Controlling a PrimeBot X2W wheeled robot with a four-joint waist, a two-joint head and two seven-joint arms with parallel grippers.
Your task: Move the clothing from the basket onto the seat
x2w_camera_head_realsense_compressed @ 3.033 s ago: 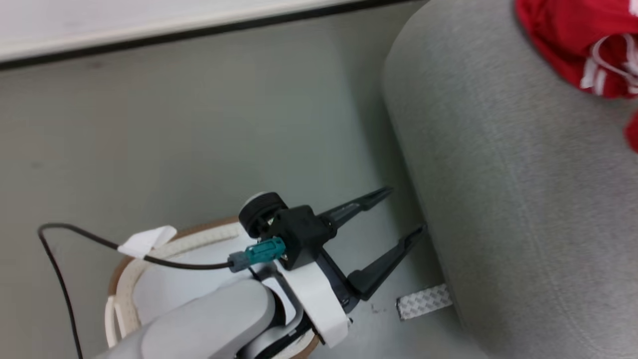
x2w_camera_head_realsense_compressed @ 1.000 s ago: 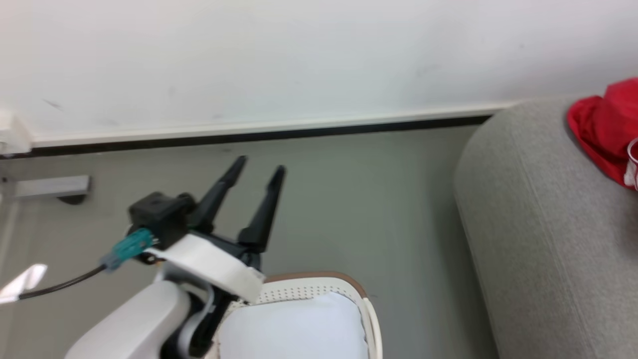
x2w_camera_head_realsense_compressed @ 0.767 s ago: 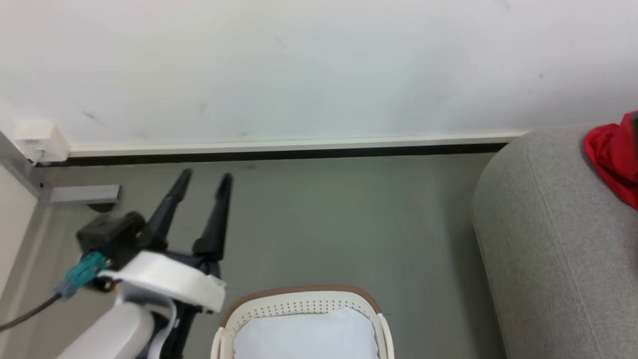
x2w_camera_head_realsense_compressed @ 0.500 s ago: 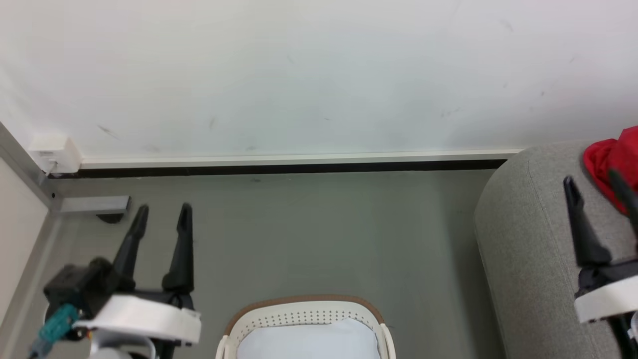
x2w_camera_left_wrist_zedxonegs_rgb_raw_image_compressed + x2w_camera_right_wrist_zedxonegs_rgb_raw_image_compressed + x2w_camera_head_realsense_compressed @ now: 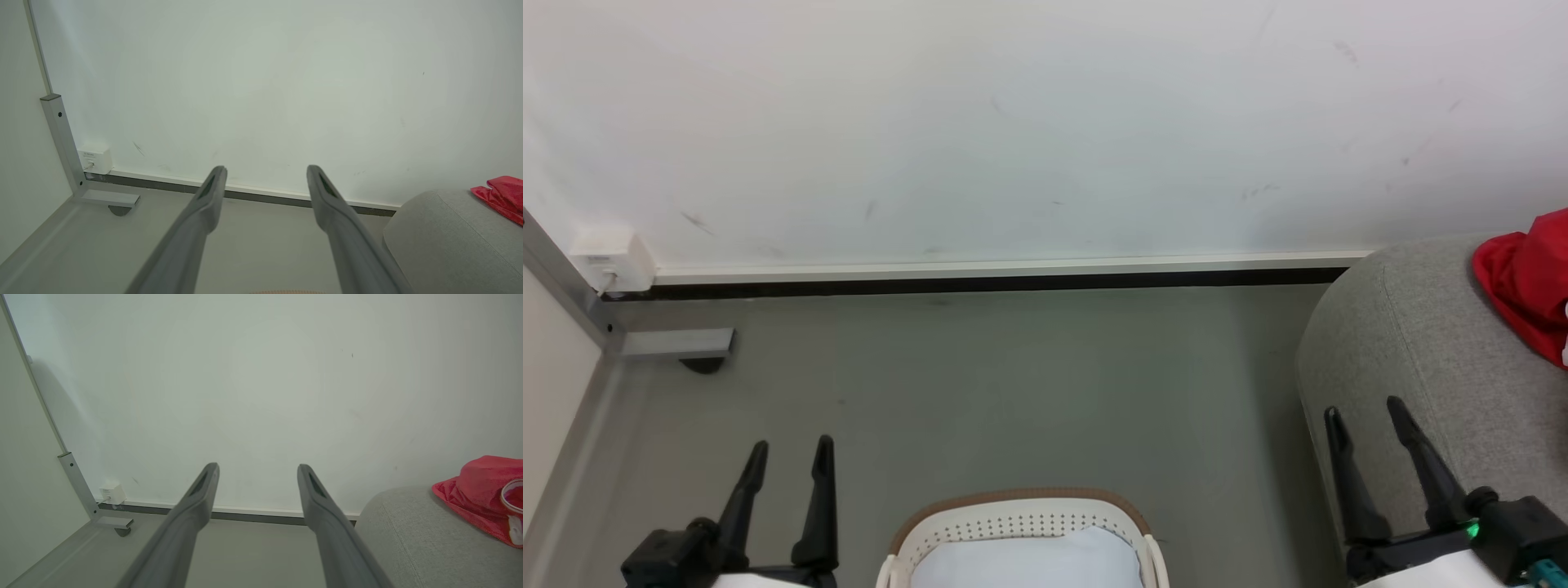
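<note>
The white basket [image 5: 1021, 513] with its tan-brown rim sits at the bottom middle of the head view; no red fabric shows in the part of it in view. Red clothing [image 5: 1525, 282] lies on the grey seat [image 5: 1429, 351] at the right edge. It also appears as red clothing [image 5: 501, 195] on the seat [image 5: 449, 241] in the left wrist view, and as clothing [image 5: 478, 496] on the seat [image 5: 425, 539] in the right wrist view. My left gripper [image 5: 788, 447] is open at the lower left, beside the basket. My right gripper [image 5: 1364, 410] is open at the lower right, in front of the seat's rounded end. Both are empty.
A white wall with a dark baseboard [image 5: 996, 282] runs across the back. A grey metal post foot [image 5: 678, 343] and a white wall box [image 5: 609, 253] stand at the left corner. Grey floor [image 5: 1029, 392] lies between the basket and the wall.
The head camera swung from the seat toward the wall and basket. My left gripper moved to the lower left of the view, and my right gripper came in and settled at the lower right.
</note>
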